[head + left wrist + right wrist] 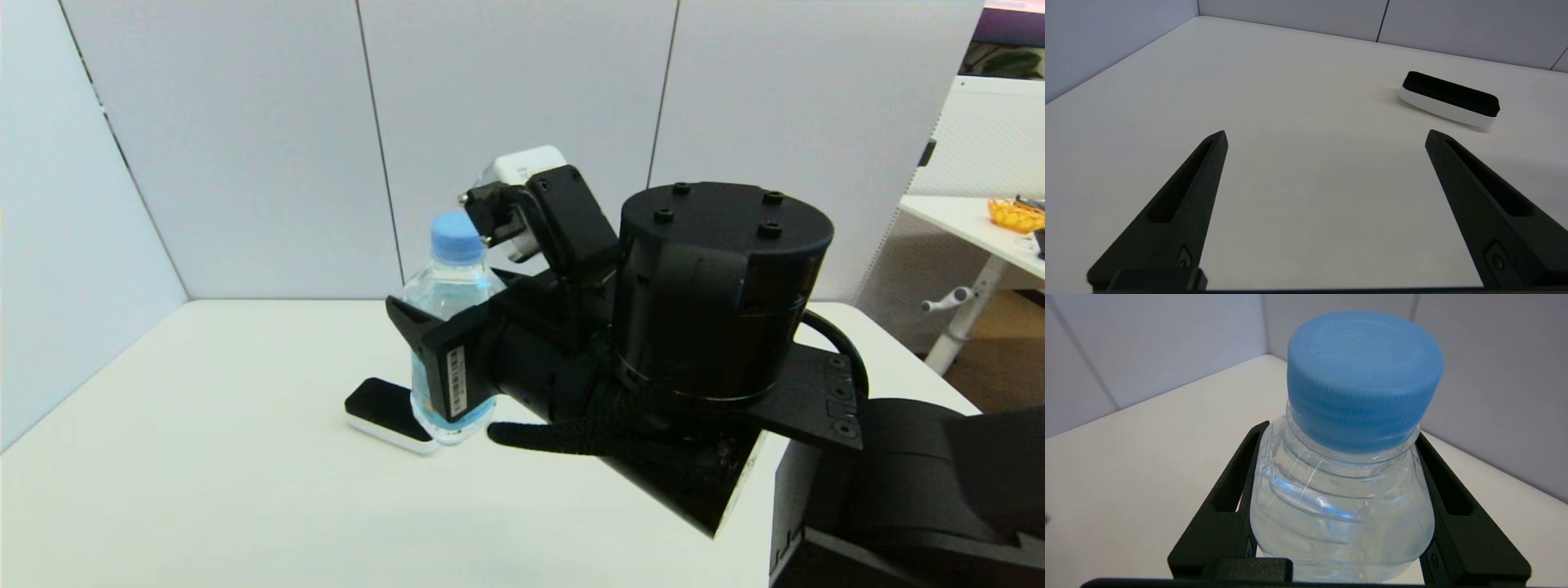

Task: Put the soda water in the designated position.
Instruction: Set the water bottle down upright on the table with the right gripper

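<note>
The soda water (447, 282) is a small clear bottle with a light-blue cap, held upright in the air above the table. My right gripper (433, 327) is shut on its body from the right, one finger on each side, as the right wrist view shows with the soda water (1339, 506) between the fingers (1229, 498). The bottle's base appears right beside the near end of a flat black-topped white block (382, 412); the base is clear of the table. My left gripper (1327, 136) hovers low over bare table, open and empty, with the block (1449, 100) ahead of it.
Grey partition panels (245, 147) close off the back and left of the white table (204, 457). Beyond the table's right edge stands another desk with an orange item (1016, 214). My right arm's bulky black joints fill the right foreground.
</note>
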